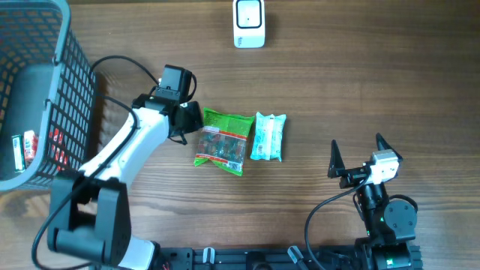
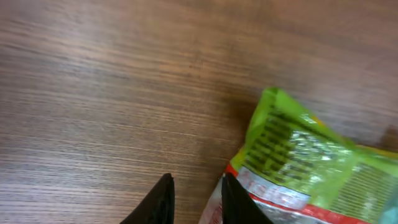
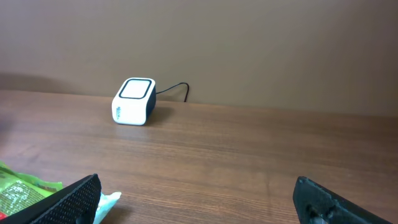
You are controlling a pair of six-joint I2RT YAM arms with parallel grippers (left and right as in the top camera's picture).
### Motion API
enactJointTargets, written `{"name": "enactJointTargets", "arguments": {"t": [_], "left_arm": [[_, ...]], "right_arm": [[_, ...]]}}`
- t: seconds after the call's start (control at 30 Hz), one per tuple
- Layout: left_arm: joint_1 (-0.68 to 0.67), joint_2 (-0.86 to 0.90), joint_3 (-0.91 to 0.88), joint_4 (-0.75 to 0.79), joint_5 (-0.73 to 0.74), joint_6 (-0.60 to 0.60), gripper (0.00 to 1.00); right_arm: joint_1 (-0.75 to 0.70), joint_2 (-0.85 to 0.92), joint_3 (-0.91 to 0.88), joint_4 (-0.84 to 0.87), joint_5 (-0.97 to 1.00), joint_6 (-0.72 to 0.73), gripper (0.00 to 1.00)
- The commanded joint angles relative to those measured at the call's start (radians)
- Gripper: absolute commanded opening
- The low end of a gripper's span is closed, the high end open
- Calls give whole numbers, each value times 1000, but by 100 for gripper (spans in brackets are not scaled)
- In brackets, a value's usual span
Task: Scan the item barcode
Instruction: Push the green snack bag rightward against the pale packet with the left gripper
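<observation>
We see the left fingers (image 2: 163, 202) slightly apart with bare desk (image 2: 93, 93) showing between them, at the edge of the green snack packet (image 1: 223, 140), which lies flat mid-desk just beside a pale blue packet (image 1: 268, 136). The right fingers (image 3: 68, 200) stand wide apart, gripping nothing. The scanner (image 1: 249, 24) sits well apart at the far edge, a basket (image 1: 75, 97) at the left
</observation>
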Motion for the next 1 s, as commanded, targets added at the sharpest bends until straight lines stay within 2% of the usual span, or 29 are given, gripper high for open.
{"name": "enactJointTargets", "arguments": {"t": [0.0,0.27,0.5,0.73,0.87,0.97], "left_arm": [[-13,81,-2,-1,-5,15,25],[-45,108,-2,-4,102,14,27],[-103,108,-2,3,104,-2,29],[-148,108,-2,6,104,-80,30],[-174,108,-2,6,140,-84,40],[-188,108,-2,-2,172,-84,40]], "right_arm": [[-5,-2,-1,5,6,-2,100],[-5,-2,-1,5,6,-2,100],[-5,-2,-1,5,6,-2,100],[-5,-2,-1,5,6,-2,100],[-5,-2,-1,5,6,-2,100],[-5,-2,-1,5,6,-2,100]]}}
